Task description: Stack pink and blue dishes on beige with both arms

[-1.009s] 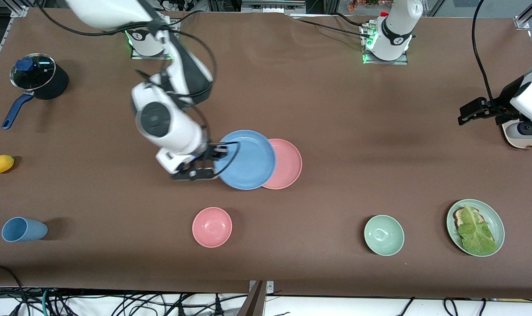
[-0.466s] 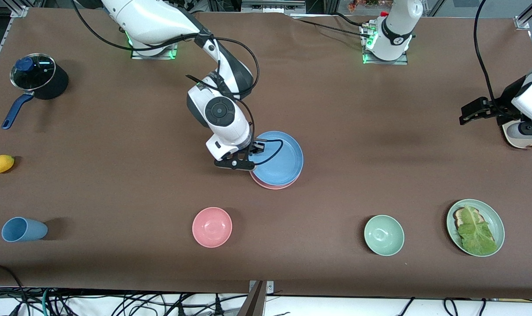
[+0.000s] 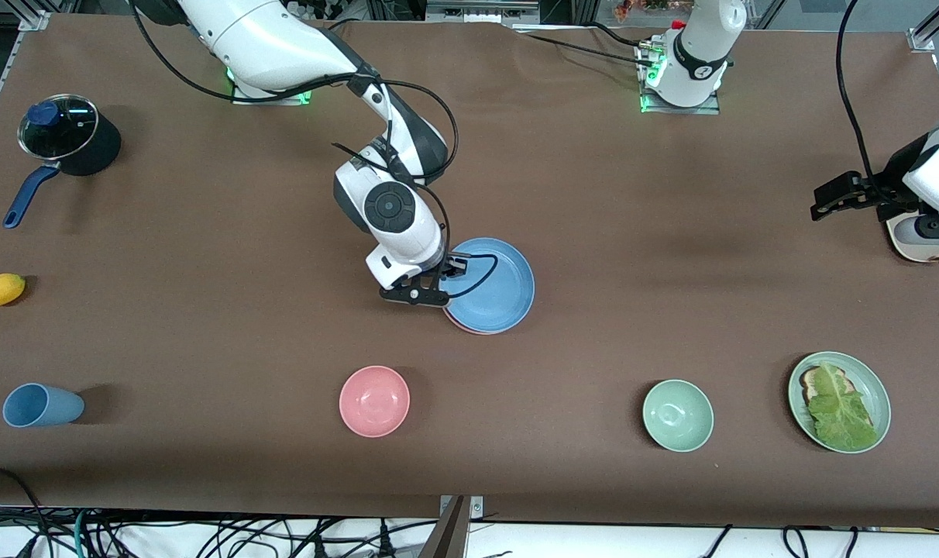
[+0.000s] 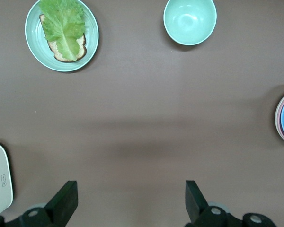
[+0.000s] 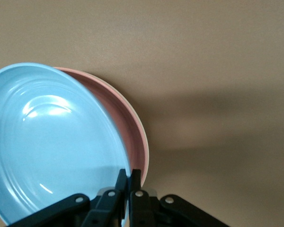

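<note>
My right gripper (image 3: 443, 296) is shut on the rim of the light blue plate (image 3: 491, 284), holding it right over the pink plate (image 3: 469, 329) in the middle of the table. Only a thin pink crescent shows under it. In the right wrist view the fingers (image 5: 135, 177) pinch the blue plate (image 5: 52, 142), with the pink plate (image 5: 130, 120) just below; whether the two touch I cannot tell. My left gripper (image 3: 820, 206) waits open over bare table at the left arm's end, its fingers (image 4: 66, 198) wide apart. The beige plate (image 3: 906, 245) lies partly hidden under that wrist.
Along the near edge stand a blue cup (image 3: 39, 404), a pink bowl (image 3: 374, 401), a pale green bowl (image 3: 677, 415) and a green plate with lettuce (image 3: 839, 401). A yellow fruit (image 3: 1, 289) and a lidded pot (image 3: 67, 139) sit at the right arm's end.
My right arm has carried the blue plate toward the left arm's end, from beside the pink plate to right over it, and sunk a little. The left arm has not moved.
</note>
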You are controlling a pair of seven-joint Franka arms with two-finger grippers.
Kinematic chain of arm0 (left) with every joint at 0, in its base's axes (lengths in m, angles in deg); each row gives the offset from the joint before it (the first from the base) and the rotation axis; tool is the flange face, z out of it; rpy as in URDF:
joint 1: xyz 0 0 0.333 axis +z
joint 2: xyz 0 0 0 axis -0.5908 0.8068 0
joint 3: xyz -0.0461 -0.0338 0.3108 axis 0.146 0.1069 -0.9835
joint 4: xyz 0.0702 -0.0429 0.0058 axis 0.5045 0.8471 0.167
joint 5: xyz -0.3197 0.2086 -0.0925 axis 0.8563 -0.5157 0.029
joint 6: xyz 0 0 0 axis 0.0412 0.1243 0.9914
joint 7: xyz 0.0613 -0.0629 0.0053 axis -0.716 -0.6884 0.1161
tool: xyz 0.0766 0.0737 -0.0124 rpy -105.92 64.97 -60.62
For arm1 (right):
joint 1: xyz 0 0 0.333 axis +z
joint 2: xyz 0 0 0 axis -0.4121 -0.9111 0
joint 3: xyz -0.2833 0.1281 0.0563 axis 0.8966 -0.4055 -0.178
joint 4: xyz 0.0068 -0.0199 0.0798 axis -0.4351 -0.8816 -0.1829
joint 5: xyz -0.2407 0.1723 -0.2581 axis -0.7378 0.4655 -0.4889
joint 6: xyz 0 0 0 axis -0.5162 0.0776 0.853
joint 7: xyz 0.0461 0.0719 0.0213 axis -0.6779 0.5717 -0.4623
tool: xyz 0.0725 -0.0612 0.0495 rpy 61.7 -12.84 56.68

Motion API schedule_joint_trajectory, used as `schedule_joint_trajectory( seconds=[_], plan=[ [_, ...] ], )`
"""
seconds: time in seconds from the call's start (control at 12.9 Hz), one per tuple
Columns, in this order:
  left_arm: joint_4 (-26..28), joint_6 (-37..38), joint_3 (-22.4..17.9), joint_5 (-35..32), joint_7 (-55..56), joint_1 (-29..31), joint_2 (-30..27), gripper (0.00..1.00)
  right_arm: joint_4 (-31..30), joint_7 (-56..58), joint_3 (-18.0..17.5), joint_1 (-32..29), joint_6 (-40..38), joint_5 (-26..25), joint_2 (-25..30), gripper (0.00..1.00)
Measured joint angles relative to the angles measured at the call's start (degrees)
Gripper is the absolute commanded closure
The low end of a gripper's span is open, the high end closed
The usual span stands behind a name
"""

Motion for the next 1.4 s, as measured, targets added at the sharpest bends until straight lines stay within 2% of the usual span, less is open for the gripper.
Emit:
schedule_joint_trajectory(
  seconds=[0.23, 0.31, 0.39, 0.47, 0.85, 1.09, 1.4],
  plan=[
    [0.0, 0.3, 0.0, 0.0, 0.0, 0.0, 0.0, 0.0, 0.0, 0.0, 0.1, 0.0, 1.4, 0.0, -0.7, 0.45],
    [0.0, 0.5, 0.0, 0.0, 0.0, 0.0, 0.0, 0.0, 0.2, 0.0, 0.2, -0.1, 1.6, 0.0, -0.6, 0.25],
    [0.0, 0.7, 0.0, 0.0, 0.0, 0.0, 0.0, 0.0, 0.5, 0.0, 0.5, -0.2, 1.7, 0.0, -0.5, 0.16],
    [0.0, 0.8, 0.0, 0.0, 0.0, 0.0, 0.0, 0.0, 0.8, 0.0, 0.8, -0.6, 1.7, 0.0, -0.2, 0.0],
    [0.0, 1.0, 0.0, 0.0, 0.0, 0.0, 0.0, 0.0, 1.8, 1.3, 1.6, -8.0, -1.9, 0.0, 5.7, 0.0],
    [0.0, 1.0, 0.0, 0.0, 0.0, 0.0, 0.0, 0.0, 1.8, 9.3, 1.8, -14.1, -8.1, 0.0, 9.7, 0.0],
    [0.0, 1.0, 0.0, 0.0, 0.0, 0.0, 0.0, 0.0, 1.8, 17.5, 5.6, -15.8, -17.6, 0.0, 15.6, 0.0]
  ],
)
